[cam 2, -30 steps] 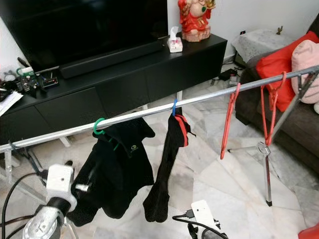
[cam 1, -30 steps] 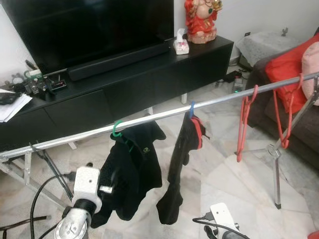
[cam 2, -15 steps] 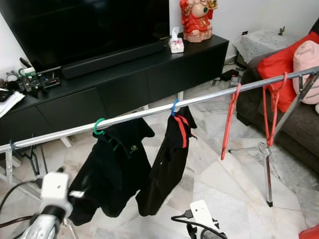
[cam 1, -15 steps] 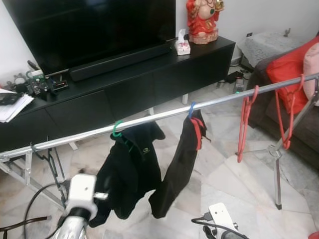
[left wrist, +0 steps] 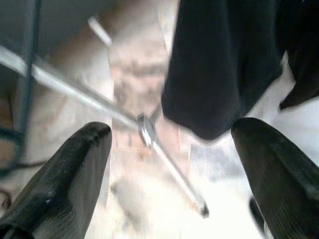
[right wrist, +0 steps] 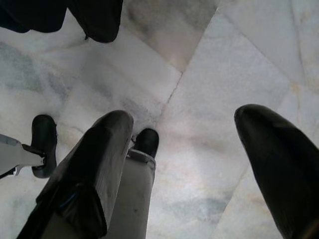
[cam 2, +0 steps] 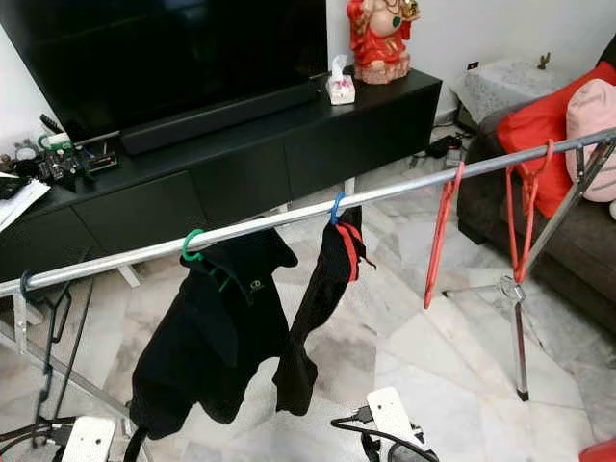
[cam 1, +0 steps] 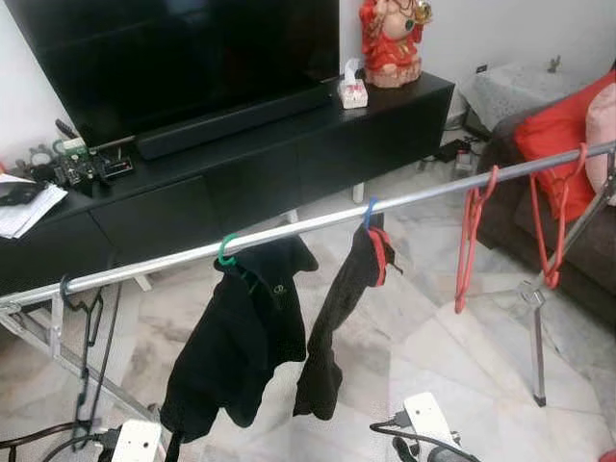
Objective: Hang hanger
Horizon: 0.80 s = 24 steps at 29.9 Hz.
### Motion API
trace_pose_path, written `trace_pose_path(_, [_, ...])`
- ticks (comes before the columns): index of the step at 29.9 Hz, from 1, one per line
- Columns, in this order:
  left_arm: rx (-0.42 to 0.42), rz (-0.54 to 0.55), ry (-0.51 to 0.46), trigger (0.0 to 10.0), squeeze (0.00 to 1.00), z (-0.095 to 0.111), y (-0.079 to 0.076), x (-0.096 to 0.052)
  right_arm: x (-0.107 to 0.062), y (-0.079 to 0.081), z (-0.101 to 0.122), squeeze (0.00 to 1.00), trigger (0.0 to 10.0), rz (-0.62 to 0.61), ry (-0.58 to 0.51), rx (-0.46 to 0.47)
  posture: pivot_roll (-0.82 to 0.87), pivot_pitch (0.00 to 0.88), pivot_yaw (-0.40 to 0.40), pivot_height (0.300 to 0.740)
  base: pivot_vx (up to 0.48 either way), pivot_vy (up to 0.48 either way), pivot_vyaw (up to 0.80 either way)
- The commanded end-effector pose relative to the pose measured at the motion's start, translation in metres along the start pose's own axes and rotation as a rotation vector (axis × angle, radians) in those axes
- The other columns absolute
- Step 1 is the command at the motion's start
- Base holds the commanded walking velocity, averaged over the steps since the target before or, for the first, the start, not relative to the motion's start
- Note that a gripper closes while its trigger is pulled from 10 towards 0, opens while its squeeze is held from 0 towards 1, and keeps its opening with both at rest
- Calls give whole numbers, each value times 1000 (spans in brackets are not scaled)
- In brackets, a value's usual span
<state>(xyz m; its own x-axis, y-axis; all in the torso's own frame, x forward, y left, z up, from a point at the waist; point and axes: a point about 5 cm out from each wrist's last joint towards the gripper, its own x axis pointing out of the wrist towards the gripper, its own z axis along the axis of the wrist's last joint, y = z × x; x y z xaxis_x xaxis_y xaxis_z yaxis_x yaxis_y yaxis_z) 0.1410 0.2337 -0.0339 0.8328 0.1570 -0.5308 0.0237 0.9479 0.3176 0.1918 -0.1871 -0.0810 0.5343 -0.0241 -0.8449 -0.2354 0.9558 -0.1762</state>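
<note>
While both arms sit low at the bottom edge of the head views, only their white wrist housings show there: left arm point(cam 1: 135, 443) at the lower left, right arm point(cam 1: 430, 423) near bottom centre. Left gripper point(left wrist: 169, 174) points forward and down, fingers point(left wrist: 65, 174) spread wide, nothing between them; past them lie the rack's crossed metal leg point(left wrist: 149, 134), blurred, and the hem of a black garment. Right gripper point(right wrist: 184, 164) points down at the marble floor point(right wrist: 209, 84), fingers point(right wrist: 94, 164) wide apart and empty; below it a dark foot can be made out.

A silver rail point(cam 1: 289, 231) slants across the room, lower at the robot's left end, higher at the right. On it, from the left end:
- a dark empty hanger point(cam 1: 89, 313) near the left end, just beside the rack's legs;
- a green hanger point(cam 1: 227, 252) carrying a black jacket point(cam 1: 241, 337);
- a blue hanger point(cam 1: 369, 212) near the rail's middle, carrying a black garment with red trim point(cam 1: 342, 308), hanging tilted toward the jacket;
- two empty red hangers point(cam 1: 472, 241) point(cam 1: 544, 231) toward the right end.

Behind the rail stand a black TV cabinet point(cam 1: 289, 154), a television point(cam 1: 173, 48), a red figurine point(cam 1: 390, 38) and a tissue box point(cam 1: 350, 89). A sofa with a red cushion point(cam 1: 558, 125) sits by the rail's right end.
</note>
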Motion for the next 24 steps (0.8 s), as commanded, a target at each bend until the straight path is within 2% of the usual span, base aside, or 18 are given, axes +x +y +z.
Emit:
trace_pose_path(1, [25,4,25,10000,0,-5,2,-1,0,3,1,0,10000,7,0,5,-123,0,92,740,0,0,0])
trace_pose_path(2, [25,4,24,10000,0,-5,2,0,0,3,1,0,10000,7,0,5,-123,0,92,740,0,0,0])
trace_pose_path(3, [-40,-3,166,10000,0,-22,-7,16,1,4,2,0,10000,14,0,5,-128,0,86,740,0,0,0])
trace_pose_path(5, [-84,0,259,10000,0,-30,-11,24,1,5,3,0,10000,19,2,1,-131,0,86,740,0,0,241])
trace_pose_path(12, [-127,7,362,10000,0,-41,-16,27,1,5,4,0,10000,24,11,-21,-128,0,84,740,0,0,694])
trace_pose_path(24, [-139,1,388,10000,0,-44,-20,28,1,6,4,0,10000,28,15,-32,-131,0,84,740,0,0,800])
